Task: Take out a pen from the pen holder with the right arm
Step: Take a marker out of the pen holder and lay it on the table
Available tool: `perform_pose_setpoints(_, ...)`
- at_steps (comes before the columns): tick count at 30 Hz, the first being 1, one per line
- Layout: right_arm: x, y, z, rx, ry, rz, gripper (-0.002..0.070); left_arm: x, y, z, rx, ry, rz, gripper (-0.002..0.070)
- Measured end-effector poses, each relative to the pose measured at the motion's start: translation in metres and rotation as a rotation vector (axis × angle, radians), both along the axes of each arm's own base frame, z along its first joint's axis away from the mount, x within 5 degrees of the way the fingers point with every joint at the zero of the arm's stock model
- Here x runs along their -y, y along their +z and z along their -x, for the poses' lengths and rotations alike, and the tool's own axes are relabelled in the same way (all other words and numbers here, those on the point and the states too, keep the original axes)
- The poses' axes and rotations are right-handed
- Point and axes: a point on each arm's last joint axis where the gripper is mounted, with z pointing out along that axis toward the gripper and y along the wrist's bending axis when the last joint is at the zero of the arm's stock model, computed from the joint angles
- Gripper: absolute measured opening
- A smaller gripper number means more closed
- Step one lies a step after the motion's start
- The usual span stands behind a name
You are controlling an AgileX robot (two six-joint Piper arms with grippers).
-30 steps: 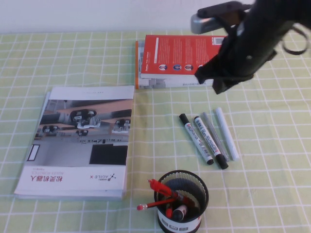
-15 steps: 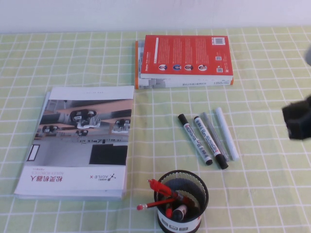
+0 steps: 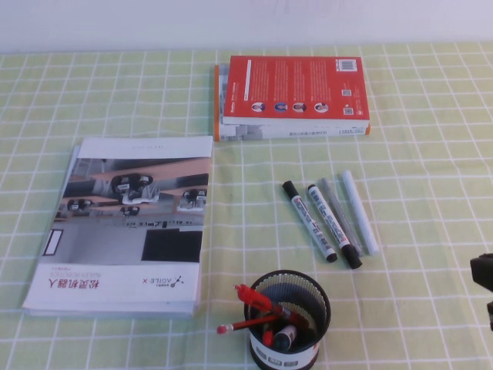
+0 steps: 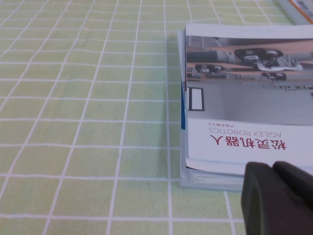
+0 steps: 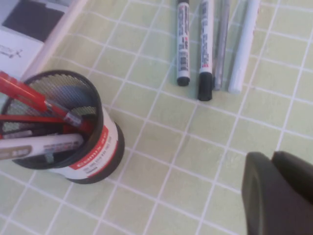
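Green-and-white checked cloth (image 3: 115, 92) over the whole table, plain white wall (image 3: 115, 23) behind it. Quick rundown:

Pen holder (image 3: 323, 297) is a black mesh cup w/ a white label band, standing upright at the near edge of the table, a bit right of centre. Inside it are two red pens (image 3: 266, 302) leaning toward the robot's left, one poking out well past the rim, plus a white marker (image 3: 285, 335) w/ a dark cap.

Just behind the holder, four pens lie flat side by side on the cloth, all angled the same way: two black-capped markers (image 3: 310, 220), a grey pen (image 3: 339, 208) and a pale pen (image 3: 360, 212) on the right. Each seems to touch the next, or nearly.

Right pincer (image 5: 271, 161): fingers pressed together, nothing between them. In the high view only a dark bit of it shows at the right edge (image 3: 484, 281), well to the right of the holder and clear of everything. Its wrist cam looks down on the holder and the four pens.

Left pincer (image 4: 272, 170): only in its own wrist cam, over the near corner of the brochure stack (image 3: 131, 223), which sits on the robot's left. Fingers look together too, nothing held.

Farther back, a red book (image 3: 296, 89) lies on top of another book.
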Motion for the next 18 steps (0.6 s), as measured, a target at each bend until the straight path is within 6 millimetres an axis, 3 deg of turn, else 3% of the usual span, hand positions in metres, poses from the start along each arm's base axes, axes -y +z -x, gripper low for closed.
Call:
perform_pose_setpoints(5,0.002,-0.018,-0.001,0.062,-0.020,-0.023,-0.0012,0.000,0.000,0.000,0.000,0.000,0.000,-0.0005)
perform_pose_setpoints(9,0.022,-0.039,0.004,0.182,-0.137,-0.071,-0.0012,0.000,0.000,0.000,0.000,0.000,0.000,-0.0005)
perform_pose_setpoints(18,0.066,-0.093,0.041,0.477,-0.441,-0.127,-0.0012,0.000,0.000,0.000,0.000,0.000,0.000,-0.0005)
